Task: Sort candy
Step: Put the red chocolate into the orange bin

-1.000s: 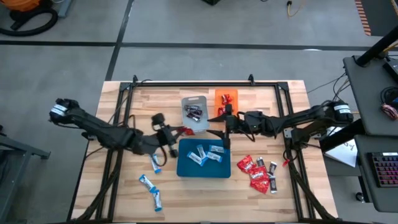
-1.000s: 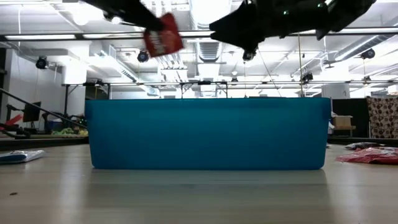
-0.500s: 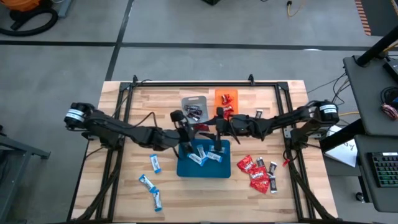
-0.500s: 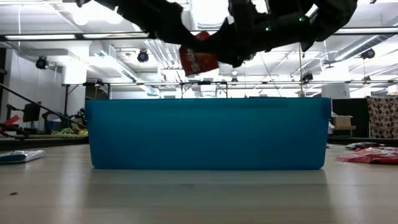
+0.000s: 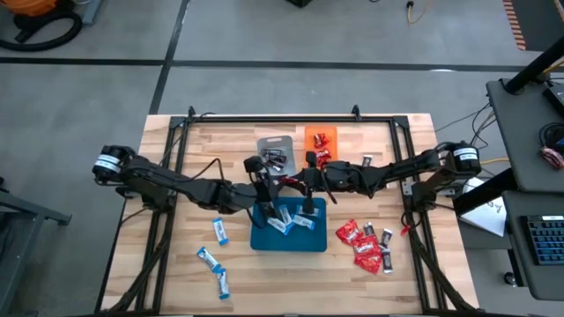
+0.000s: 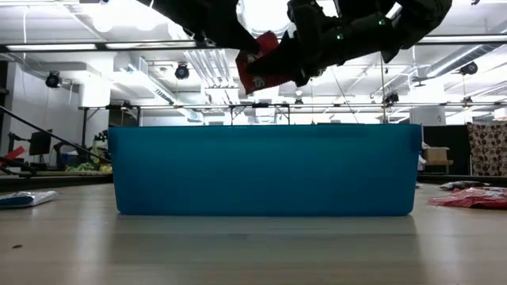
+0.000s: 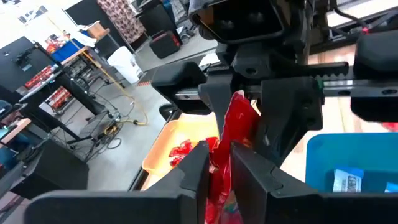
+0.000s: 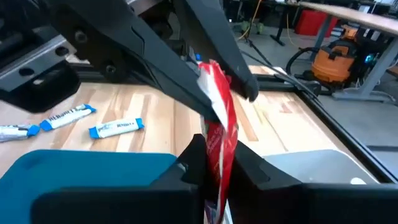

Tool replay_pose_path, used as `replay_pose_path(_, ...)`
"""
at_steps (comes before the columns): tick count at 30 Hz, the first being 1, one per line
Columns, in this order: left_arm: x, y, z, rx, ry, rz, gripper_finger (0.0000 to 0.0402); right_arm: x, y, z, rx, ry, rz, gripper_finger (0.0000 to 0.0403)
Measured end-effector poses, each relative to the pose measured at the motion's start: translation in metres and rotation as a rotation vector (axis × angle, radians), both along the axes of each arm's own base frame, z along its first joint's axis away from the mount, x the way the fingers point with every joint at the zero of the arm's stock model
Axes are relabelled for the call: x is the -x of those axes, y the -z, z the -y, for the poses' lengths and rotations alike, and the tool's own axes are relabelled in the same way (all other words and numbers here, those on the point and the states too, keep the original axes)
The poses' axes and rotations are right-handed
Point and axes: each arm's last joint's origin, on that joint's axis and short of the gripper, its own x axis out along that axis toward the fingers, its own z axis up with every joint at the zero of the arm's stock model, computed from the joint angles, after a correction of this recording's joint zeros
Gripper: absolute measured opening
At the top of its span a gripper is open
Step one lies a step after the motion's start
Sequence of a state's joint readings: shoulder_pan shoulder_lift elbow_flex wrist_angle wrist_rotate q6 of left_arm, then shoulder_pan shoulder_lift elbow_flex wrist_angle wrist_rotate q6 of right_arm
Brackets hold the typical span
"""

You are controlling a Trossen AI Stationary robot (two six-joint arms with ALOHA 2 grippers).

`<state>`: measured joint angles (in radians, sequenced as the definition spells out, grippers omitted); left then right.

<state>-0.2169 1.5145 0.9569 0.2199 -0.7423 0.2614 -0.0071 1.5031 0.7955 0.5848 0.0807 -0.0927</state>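
A shiny red candy packet [image 6: 261, 63] hangs in the air above the far edge of the blue tray [image 5: 264, 236], between my two grippers. My left gripper [image 5: 278, 182] reaches in from the table's left and is shut on it. My right gripper [image 5: 300, 180] comes from the right and is shut on the same packet. Blue-and-white bars [image 5: 293, 220] lie inside the blue tray. Dark mini bars [image 5: 275, 158] lie in the grey tray, and red packets [image 5: 322, 139] lie in the orange tray. My left gripper pinches one end of the red packet [image 7: 217, 163] between its two fingers [image 7: 194, 169], reaching in about level from the table's left. The packet stands on edge, lifted clear above the blue tray. My right gripper pinches the packet's other end [image 8: 217, 146] between its two fingers [image 8: 193, 160], coming about level from the table's right, opposite the left gripper. The packet spans between the two grippers, clear of the tray.
Loose red packets and dark bars [image 5: 365, 245] lie on the table at the near right. Blue-and-white bars [image 5: 214, 267] lie at the near left. The grey tray [image 5: 264, 141] and orange tray [image 5: 310, 132] stand side by side just beyond the blue tray.
My left gripper has carried the red packet toward the table's right, to above the blue tray's far edge. My right gripper has moved left to meet it and taken hold of the packet. The packet has stayed slanted.
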Motion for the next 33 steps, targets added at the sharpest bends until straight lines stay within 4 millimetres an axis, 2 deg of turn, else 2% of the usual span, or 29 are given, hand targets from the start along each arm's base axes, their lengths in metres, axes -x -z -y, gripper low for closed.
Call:
replay_pose_path(5,0.003,-0.001,-0.002,-0.018,-0.064,-0.005,0.0074,0.0,-0.01,0.006,-0.002,0.031,-0.093,0.0027)
replay_pose_path(9,0.005,0.0,-0.005,-0.022,-0.143,-0.003,0.0091,0.001,-0.018,0.017,0.033,0.169,-0.246,0.0027)
replay_pose_path(17,0.01,0.0,-0.011,0.083,-0.203,0.041,0.0104,0.012,-0.032,0.061,0.092,0.465,-0.505,0.0027)
replay_pose_path(22,0.021,0.001,-0.012,0.116,-0.174,-0.049,0.0098,0.027,-0.025,0.101,0.017,0.587,-0.572,0.0027)
replay_pose_path(27,0.047,0.002,-0.015,0.287,-0.193,-0.153,0.008,0.047,-0.002,0.138,-0.186,0.681,-0.584,0.0031)
replay_pose_path(33,0.087,-0.001,-0.018,0.455,-0.365,-0.208,0.0076,0.059,0.017,0.153,-0.24,0.727,-0.591,0.0073)
